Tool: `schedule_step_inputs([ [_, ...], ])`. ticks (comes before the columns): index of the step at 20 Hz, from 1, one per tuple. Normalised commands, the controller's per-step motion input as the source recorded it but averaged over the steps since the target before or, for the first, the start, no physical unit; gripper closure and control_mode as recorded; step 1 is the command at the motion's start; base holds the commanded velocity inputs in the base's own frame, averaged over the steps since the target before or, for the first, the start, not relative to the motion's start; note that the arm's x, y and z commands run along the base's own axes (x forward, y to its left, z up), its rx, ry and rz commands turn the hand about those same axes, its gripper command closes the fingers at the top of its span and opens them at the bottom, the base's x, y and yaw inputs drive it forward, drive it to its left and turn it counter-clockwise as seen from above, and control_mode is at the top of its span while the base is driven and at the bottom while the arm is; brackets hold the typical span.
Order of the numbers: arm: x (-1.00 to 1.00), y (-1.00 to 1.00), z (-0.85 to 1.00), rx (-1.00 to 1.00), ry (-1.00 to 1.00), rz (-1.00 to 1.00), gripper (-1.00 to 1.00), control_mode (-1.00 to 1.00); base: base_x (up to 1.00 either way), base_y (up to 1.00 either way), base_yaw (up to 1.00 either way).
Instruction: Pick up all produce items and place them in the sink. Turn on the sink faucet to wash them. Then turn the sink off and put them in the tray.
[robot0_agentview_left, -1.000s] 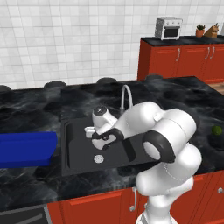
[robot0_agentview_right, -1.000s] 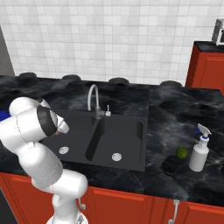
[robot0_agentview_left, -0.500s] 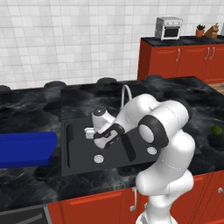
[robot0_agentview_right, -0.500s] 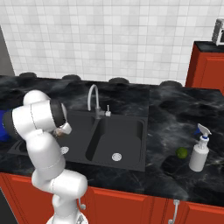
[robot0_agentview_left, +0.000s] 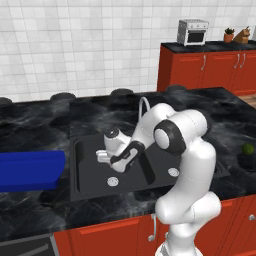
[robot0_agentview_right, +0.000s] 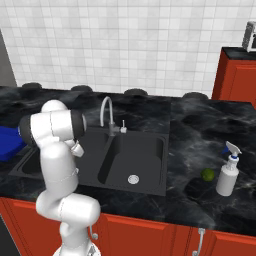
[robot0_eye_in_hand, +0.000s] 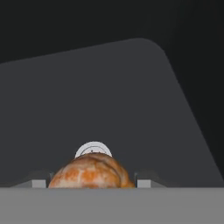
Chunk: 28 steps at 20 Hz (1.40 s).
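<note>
My gripper is shut on the tan-brown lumpy produce piece, which sits between the two fingertips. The hand hangs low over the left basin of the black sink. That basin's silver drain shows just behind the piece. The dark green ball lies on the counter far to the right of the sink. The silver faucet arches up behind the basins. The blue tray rests on the counter left of the sink.
A white spray bottle stands beside the green ball. The arm's elbow bulks over the sink. Red cabinets with a toaster oven stand at the back right. Round black stool seats line the counter's far edge.
The arm's elbow has swung up over the sink. The hand has stayed over the left basin, shifting slightly left and down, with the tan-brown piece still in its grip.
</note>
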Motion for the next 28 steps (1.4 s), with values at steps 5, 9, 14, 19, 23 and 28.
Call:
schedule_step_inputs([
  [5,0.17,0.02,-0.34,0.0,0.0,0.0,1.0,-1.0,0.0,0.0,0.0],
  [9,0.12,0.0,-0.28,0.0,0.0,0.0,1.0,-1.0,0.0,0.0,0.0],
  [14,0.0,0.0,-0.2,0.0,0.05,0.0,1.0,-1.0,0.0,0.0,0.0],
  [19,0.04,0.0,-0.19,0.0,0.0,0.0,1.0,-1.0,0.0,0.0,0.0],
  [23,0.05,0.0,-0.19,0.0,0.0,0.0,1.0,-1.0,0.0,0.0,0.0],
  [28,0.05,0.0,-0.25,0.0,0.0,0.0,1.0,-1.0,0.0,0.0,0.0],
])
